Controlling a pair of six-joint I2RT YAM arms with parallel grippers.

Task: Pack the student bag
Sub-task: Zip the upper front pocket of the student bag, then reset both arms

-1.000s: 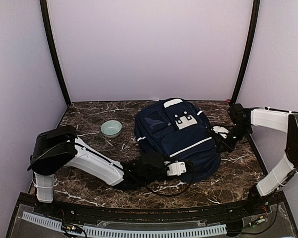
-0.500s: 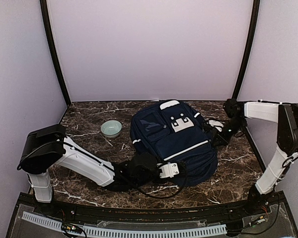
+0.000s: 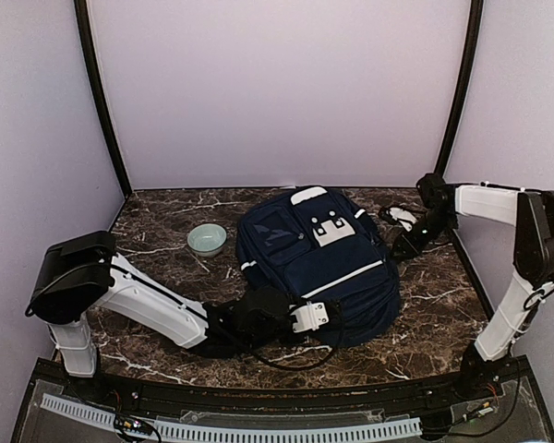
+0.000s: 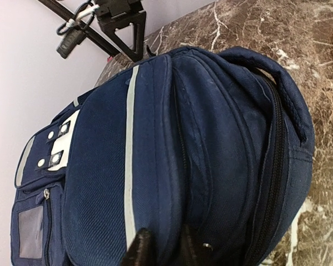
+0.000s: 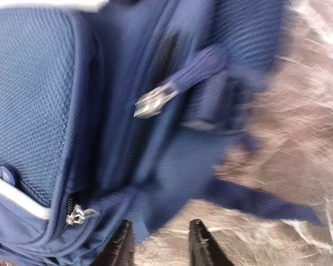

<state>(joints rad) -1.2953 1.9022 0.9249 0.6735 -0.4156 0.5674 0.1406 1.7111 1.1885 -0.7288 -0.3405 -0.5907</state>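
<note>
Resting flat on the dark brown marble-patterned table (image 3: pixel 166 217) with its front pockets upward, the large navy-blue fabric student bag with white reflective stripes (image 3: pixel 319 268) lies between the two claws.

Nearest, the left claw (image 4: pixel 165 252) sits at the bag's near bottom edge. Its fingertips are a little apart with blue fabric directly ahead. Whether a fold is pinched between them cannot be told. Judged purpose: steadying or shifting the bag from its base. Every zip ahead of this claw appears closed, so no compartment looks ready for packing.

Farther off, the right claw (image 5: pixel 160 244) is at the bag's far right side. Its jaws are apart with only bare table between them, and it holds nothing. A metal zip pull (image 5: pixel 152 102) and a loose blue webbing strap (image 5: pixel 255 202) lie just ahead of it. The strap could snag a finger.

Just beside the right claw, the small white-and-black object (image 3: pixel 402 217) is part of the arm itself. Beyond the left claw, left of the bag, stands a pale green ceramic bowl (image 3: pixel 207 239), apart from both arms.
</note>
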